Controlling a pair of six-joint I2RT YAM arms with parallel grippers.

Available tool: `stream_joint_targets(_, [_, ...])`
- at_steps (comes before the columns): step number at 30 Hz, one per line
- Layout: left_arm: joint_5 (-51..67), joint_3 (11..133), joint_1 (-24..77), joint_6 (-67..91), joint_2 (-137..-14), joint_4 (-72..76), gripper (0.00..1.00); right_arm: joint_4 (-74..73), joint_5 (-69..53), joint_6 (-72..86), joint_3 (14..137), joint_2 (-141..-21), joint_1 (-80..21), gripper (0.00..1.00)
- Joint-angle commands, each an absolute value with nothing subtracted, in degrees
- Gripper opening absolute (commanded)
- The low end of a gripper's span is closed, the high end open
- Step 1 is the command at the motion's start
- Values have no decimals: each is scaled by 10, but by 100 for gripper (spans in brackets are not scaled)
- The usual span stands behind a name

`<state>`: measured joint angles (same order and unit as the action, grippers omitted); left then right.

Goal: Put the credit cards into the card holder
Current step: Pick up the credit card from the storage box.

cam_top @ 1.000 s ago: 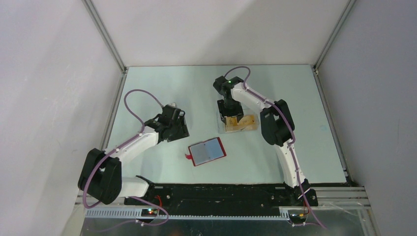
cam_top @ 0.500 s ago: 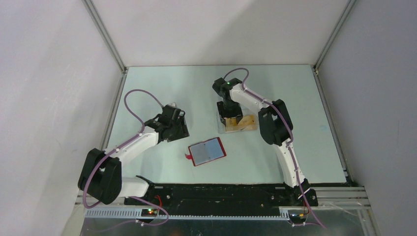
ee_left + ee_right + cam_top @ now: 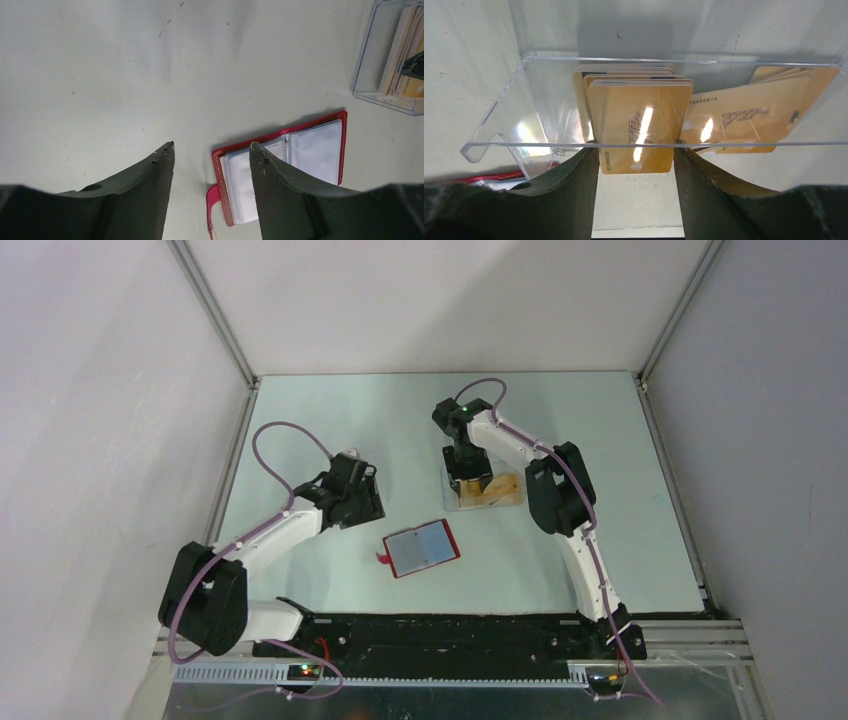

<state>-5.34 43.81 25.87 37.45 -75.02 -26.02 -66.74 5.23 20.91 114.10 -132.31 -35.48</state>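
The red card holder lies open on the table, blue-grey sleeves up, its closing tab to the left. In the left wrist view the card holder sits just right of my left gripper, which hovers open and empty over bare table. My right gripper reaches into the clear box. There its fingers press both side edges of a small stack of tan credit cards, so my right gripper is shut on them. More credit cards lean at the right inside the box.
The clear plastic box has a low transparent wall across the front of the right fingers. It stands just behind the wallet, and its corner shows in the left wrist view. Grey walls and metal rails enclose the table.
The right gripper has dropped slightly lower into the box and its jaws have narrowed onto the card stack. The left arm and the wallet have stayed put.
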Motion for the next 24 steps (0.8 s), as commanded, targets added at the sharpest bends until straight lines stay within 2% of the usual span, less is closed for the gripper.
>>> stream_joint_targets(1, [-54, 437, 261, 366, -753, -252, 62, -676, 63, 208, 1148, -1296, -357, 52])
stream_joint_targets(24, [-48, 461, 275, 365, -763, -252, 62, -683, 49, 201, 1143, -1258, -338, 54])
